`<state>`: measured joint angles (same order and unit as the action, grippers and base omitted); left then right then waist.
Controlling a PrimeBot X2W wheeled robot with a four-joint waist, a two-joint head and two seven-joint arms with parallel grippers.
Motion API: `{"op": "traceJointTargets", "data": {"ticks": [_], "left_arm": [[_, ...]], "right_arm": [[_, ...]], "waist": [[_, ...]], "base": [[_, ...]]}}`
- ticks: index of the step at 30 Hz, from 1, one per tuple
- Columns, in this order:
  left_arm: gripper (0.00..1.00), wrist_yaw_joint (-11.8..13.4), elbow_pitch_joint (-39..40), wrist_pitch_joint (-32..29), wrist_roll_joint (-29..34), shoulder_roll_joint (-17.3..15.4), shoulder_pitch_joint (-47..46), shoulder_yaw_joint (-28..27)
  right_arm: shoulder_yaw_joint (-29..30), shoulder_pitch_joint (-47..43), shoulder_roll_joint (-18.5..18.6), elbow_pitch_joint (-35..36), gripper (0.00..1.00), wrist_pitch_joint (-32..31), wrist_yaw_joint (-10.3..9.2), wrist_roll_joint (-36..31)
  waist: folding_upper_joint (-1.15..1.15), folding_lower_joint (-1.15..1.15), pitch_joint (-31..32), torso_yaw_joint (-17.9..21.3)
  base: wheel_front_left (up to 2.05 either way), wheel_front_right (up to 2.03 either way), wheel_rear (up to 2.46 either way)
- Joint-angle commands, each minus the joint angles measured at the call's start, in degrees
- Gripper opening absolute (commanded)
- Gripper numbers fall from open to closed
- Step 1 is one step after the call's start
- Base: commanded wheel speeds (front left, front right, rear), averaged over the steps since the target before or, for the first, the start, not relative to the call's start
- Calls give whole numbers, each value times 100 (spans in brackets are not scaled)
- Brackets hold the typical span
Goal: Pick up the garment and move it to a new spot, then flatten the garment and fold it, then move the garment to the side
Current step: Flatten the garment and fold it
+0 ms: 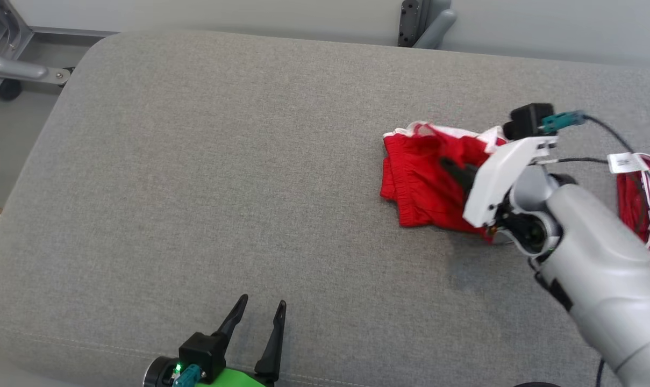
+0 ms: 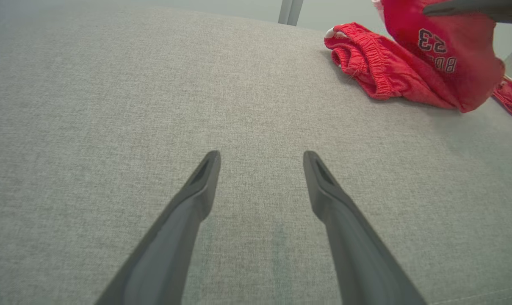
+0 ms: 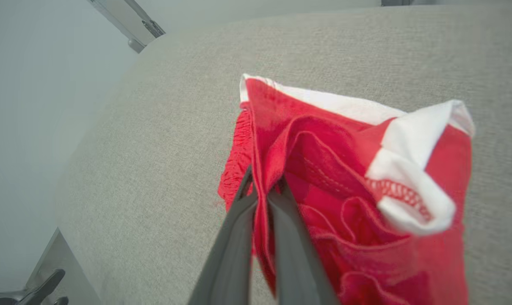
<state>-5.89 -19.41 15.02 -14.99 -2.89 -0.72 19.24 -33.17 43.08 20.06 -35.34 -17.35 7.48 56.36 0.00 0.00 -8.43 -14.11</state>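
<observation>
Grey woven cushion surface [image 1: 195,161] has at its near left the left gripper [image 1: 263,299], spread wide and empty, probably kept free for flattening, while to the right the crumpled red shorts with white trim [image 1: 416,183], printed with the number "23" [image 2: 431,40], are pinched tight by the right gripper [image 3: 264,180], seemingly for lifting.

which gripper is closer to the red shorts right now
Right. The right gripper is shut on a fold of the red shorts. The left gripper is open over the grey cushion, well apart from them, toward the robot's left.
</observation>
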Motion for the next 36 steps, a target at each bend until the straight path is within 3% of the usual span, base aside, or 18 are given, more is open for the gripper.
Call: {"op": "traceJointTargets", "data": {"ticks": [1, 2, 3, 8, 25, 26, 27, 36], "left_arm": [[100, -13, -42, 18, 19, -5, -121, 10], [100, -29, -119, 18, 33, -6, -181, 48], [100, -38, -151, 18, 38, -6, -195, 61], [100, -48, -279, 18, 59, -7, -193, 96], [100, 44, -377, 19, -181, -7, 28, 546], [100, 56, -373, 19, -200, -8, 23, 572], [100, 65, -371, 19, -208, -8, 19, 593], [100, 160, -353, 19, -213, -8, 95, 383]], "right_arm": [[-35, 72, -161, -162, 0, 80, 1, -165], [-64, 167, -577, -493, 0, 195, 1, -374], [-40, 217, -766, -675, 0, 265, 1, -452], [51, 490, -1353, -1463, 0, 613, 1, -737], [378, 1180, -1707, -3481, 3, 1968, 1, -1214], [346, 1161, -1711, -3460, 42, 2041, 1, -1192], [296, 1085, -1713, -3337, 100, 2068, 1, -1088], [-334, 813, -1707, -2153, 100, 2707, 1, -542]], "waist": [[0, 0, 2, -17], [0, 0, 24, -68], [0, 0, 32, -92], [0, 0, 68, -210], [0, 0, 189, -316], [0, 0, 192, -320], [0, 0, 194, -325], [0, 0, 178, -120]], "base": [[0, 0, 0], [0, 0, 0], [0, 0, 0], [0, 0, 0], [0, 0, 0], [0, 0, 0], [0, 0, 0], [0, 0, 0]]}}
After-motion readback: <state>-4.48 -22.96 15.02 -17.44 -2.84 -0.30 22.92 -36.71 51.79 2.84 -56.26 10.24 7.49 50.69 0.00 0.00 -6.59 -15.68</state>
